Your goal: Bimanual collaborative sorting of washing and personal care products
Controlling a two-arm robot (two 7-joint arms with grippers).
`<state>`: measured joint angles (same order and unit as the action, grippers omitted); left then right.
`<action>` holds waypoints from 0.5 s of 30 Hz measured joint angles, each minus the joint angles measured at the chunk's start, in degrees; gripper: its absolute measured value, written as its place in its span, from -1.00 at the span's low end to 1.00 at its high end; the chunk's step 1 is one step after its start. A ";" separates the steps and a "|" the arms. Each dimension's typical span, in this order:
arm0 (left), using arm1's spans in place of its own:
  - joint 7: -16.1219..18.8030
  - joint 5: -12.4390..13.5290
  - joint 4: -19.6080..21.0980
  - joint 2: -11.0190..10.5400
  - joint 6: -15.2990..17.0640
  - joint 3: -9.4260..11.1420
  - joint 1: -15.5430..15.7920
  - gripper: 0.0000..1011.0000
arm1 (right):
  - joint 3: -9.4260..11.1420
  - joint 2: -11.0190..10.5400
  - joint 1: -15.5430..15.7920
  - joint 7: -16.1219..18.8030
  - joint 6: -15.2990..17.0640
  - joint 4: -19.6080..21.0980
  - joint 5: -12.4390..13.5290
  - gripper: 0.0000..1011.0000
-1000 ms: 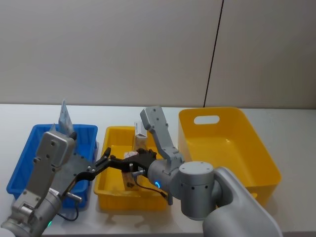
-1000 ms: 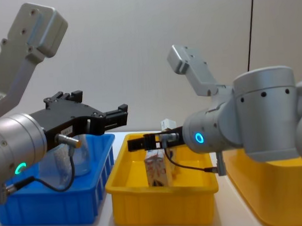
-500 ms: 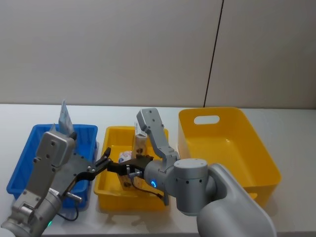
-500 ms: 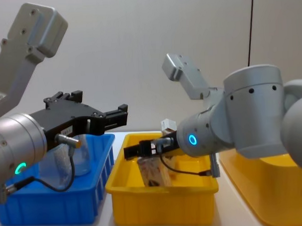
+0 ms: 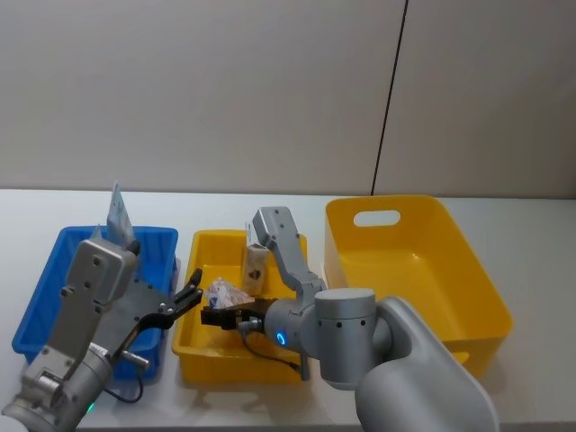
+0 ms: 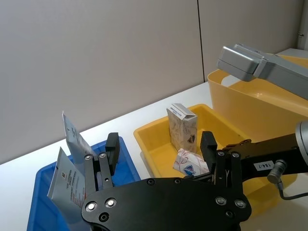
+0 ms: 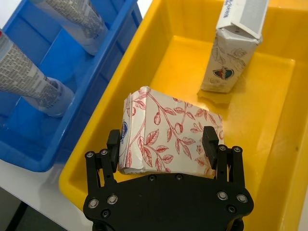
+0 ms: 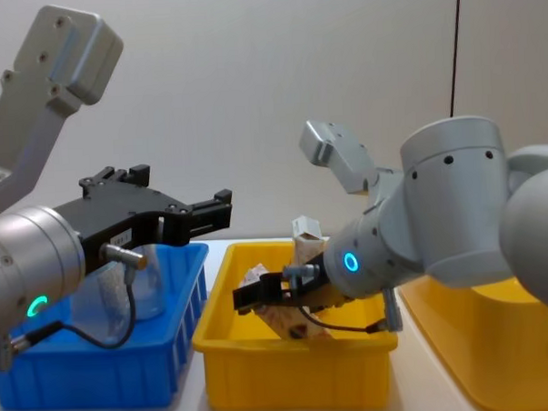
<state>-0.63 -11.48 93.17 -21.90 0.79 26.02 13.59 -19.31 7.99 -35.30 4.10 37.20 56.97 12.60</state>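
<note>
Low in the small yellow bin, toward its front-left corner: the right gripper. Straddles a red-print carton across its width, one black finger at each side. It leans tipped over, red leaf pattern facing up, one folded end pointing toward the blue bin. Seen from the chest camera, slants downward from the fingers, lower end hidden behind the bin's front wall; cannot tell whether it touches the bin floor.

Farther back, against the same bin's rear edge: an upright carton, folded top up, apart from the tipped one and well clear of the fingers.

Above the gap where the blue bin and the small yellow bin stand side by side: the left gripper. Hangs higher than both rims, fingers spread wide, nothing between them.

In the blue bin, toward its back edge: two pale tubes, caps down, flat crimped tops up, leaning a little.

At the right end of the tabletop: a large yellow bin, just beside the small one.
</note>
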 joint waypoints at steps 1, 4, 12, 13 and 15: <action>0.00 0.01 0.00 0.00 0.00 0.00 0.00 0.98 | 0.07 0.02 0.03 -0.07 0.21 0.07 0.00 0.98; 0.00 0.00 0.00 0.00 0.00 0.00 0.00 0.98 | 0.39 0.08 0.23 -0.34 0.80 0.50 -0.02 0.90; 0.00 0.00 0.00 0.00 0.00 0.00 0.00 0.98 | 0.89 -0.10 1.04 -0.48 1.16 1.91 -0.23 0.52; 0.00 0.00 0.00 0.00 0.00 0.00 0.00 0.98 | 0.91 -0.14 1.11 -0.48 1.13 2.03 -0.26 0.45; 0.00 0.00 0.00 0.00 0.00 0.00 0.00 0.98 | 0.97 -0.28 1.37 -0.47 0.99 2.50 -0.42 0.34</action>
<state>-0.63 -11.48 93.18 -21.89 0.79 26.02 13.59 -18.34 7.71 -33.92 3.63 38.19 59.47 12.19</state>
